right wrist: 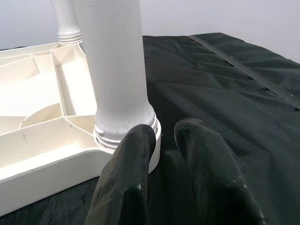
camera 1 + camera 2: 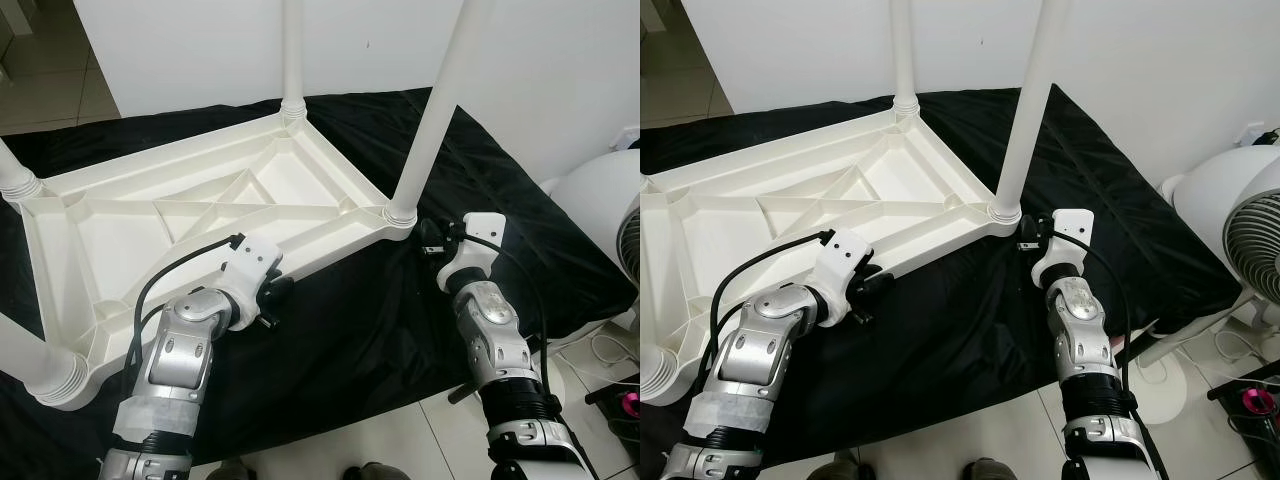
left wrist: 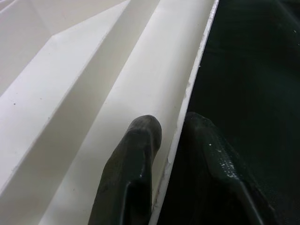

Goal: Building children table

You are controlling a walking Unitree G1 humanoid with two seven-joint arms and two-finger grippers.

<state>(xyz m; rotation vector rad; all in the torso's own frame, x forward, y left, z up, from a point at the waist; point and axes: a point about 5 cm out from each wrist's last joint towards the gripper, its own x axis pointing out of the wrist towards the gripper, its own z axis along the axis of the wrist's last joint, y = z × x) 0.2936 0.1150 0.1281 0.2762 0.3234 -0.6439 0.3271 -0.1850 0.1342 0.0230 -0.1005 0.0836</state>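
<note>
Across the middle and left of the head views, a white plastic children's table [image 2: 200, 215] lies upside down on a black cloth [image 2: 380, 330] spread over another table on the tiled floor [image 2: 400, 445], its ribbed underside facing up. 4 white legs stand screwed into its corners: the far leg [image 2: 291, 55] at top centre, the near right leg [image 2: 435, 110] rising from the corner right of centre, another leg [image 2: 15, 178] at the left edge, and a leg [image 2: 40, 365] at the lower left.

Low and left of centre, the left gripper [image 2: 272, 300] sits at the table's near rim [image 3: 187, 93]; in the left wrist view its jaws straddle that thin white edge, 1 finger [image 3: 136, 164] on the inner face and the other on the cloth side.

Right of centre, the right gripper [image 2: 432, 240] hovers just above the cloth just beside the base of the near right leg, its jaws slightly spread with nothing between them; 1 finger [image 1: 129, 178] is close against the leg's collar.

A white fan [image 2: 1250, 240] stands at the right edge.
</note>
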